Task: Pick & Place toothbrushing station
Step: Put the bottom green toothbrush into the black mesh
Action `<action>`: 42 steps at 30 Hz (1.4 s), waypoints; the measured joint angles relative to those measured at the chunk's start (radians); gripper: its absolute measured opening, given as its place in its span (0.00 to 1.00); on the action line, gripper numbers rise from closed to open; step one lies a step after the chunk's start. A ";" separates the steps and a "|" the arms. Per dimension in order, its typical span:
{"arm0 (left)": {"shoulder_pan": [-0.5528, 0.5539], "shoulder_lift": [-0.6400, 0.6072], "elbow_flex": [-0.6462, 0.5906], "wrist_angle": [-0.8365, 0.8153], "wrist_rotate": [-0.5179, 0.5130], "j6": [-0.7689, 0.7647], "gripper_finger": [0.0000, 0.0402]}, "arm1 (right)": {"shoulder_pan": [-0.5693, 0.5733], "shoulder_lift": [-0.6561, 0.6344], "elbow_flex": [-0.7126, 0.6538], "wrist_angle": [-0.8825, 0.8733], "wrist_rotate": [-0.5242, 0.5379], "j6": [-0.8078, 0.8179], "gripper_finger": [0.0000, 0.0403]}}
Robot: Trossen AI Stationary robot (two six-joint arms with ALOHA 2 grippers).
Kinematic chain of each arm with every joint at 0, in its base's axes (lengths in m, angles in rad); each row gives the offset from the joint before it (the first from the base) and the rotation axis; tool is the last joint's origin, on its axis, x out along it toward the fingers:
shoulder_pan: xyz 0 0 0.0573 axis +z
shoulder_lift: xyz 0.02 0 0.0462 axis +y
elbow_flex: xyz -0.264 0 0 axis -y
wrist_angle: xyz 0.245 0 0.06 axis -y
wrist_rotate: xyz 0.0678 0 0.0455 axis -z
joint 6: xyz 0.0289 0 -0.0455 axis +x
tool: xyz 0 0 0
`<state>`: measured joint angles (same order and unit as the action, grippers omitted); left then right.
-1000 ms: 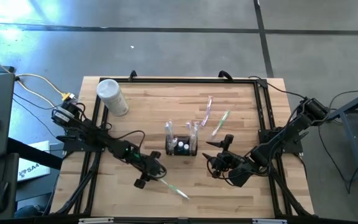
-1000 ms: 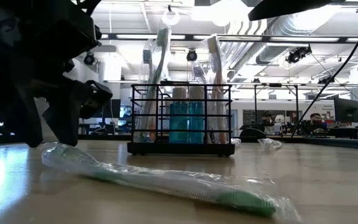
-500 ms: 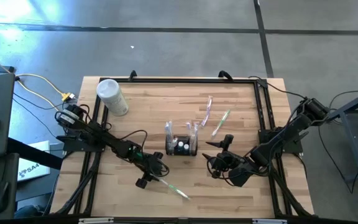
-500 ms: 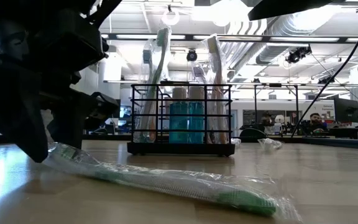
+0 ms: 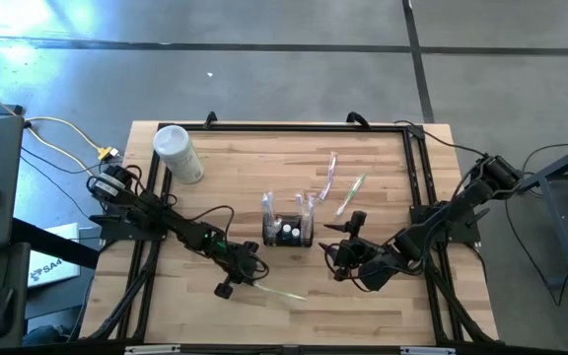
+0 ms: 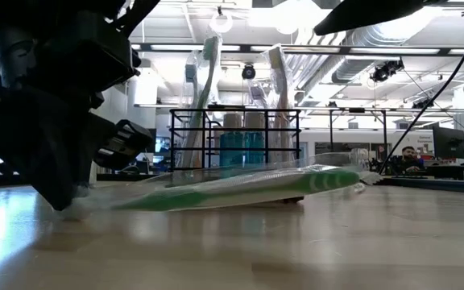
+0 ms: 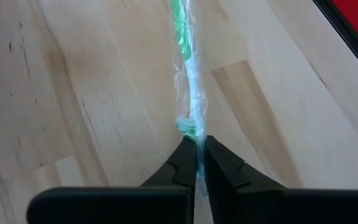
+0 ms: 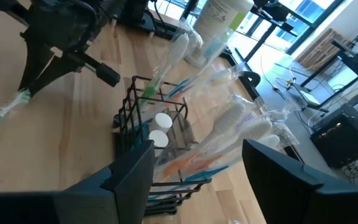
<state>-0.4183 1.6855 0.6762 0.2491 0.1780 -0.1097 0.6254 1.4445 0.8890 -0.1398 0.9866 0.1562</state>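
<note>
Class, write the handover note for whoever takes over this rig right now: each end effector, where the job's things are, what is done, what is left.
Left end effector: shut on the wrapped green toothbrush, one end raised off the table.
Right end effector: open, empty, waiting right of the black caddy.
Done: at least four wrapped brushes stand in the caddy.
Left: place the held brush; two more wrapped toothbrushes lie behind the caddy. White container sits at the far left corner.

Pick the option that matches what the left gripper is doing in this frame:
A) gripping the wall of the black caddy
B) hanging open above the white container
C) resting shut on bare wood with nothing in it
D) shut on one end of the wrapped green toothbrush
D: in the left wrist view the left gripper is pinched on the end of the wrapped green toothbrush, whose far end is off the table in the low view.
</note>
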 joint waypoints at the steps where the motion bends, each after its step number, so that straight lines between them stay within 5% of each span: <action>1: 0.000 0.000 0.000 -0.002 0.000 -0.001 0.02 | 0.000 0.000 0.000 0.000 0.000 0.000 0.59; 8: -0.001 -0.031 0.012 -0.086 -0.014 -0.026 0.01 | 0.000 0.000 0.000 -0.001 0.000 0.000 0.59; 15: -0.047 -0.065 0.203 -0.504 -0.146 0.011 0.01 | 0.000 0.000 0.000 -0.006 -0.014 0.003 0.59; 21: -0.122 -0.063 0.487 -0.908 -0.333 0.074 0.00 | 0.001 0.000 0.000 0.003 -0.219 0.027 0.59; 26: -0.217 -0.063 0.692 -1.090 -0.530 0.213 0.00 | 0.000 -0.005 0.000 0.031 -0.428 0.058 0.59; 31: -0.273 -0.063 0.767 -1.114 -0.685 0.450 0.00 | 0.000 -0.005 0.000 0.082 -0.563 0.052 0.59; 37: -0.276 -0.025 0.768 -1.096 -0.818 0.815 0.00 | -0.028 -0.010 0.000 0.203 -0.575 0.058 0.59; 42: -0.254 0.030 0.770 -0.933 -1.034 1.069 0.02 | -0.117 -0.006 0.000 0.328 -0.732 0.100 0.59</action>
<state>-0.6722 1.7156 1.4460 -0.6842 -0.8555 0.9591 0.5089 1.4380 0.8894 0.1887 0.2545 0.2559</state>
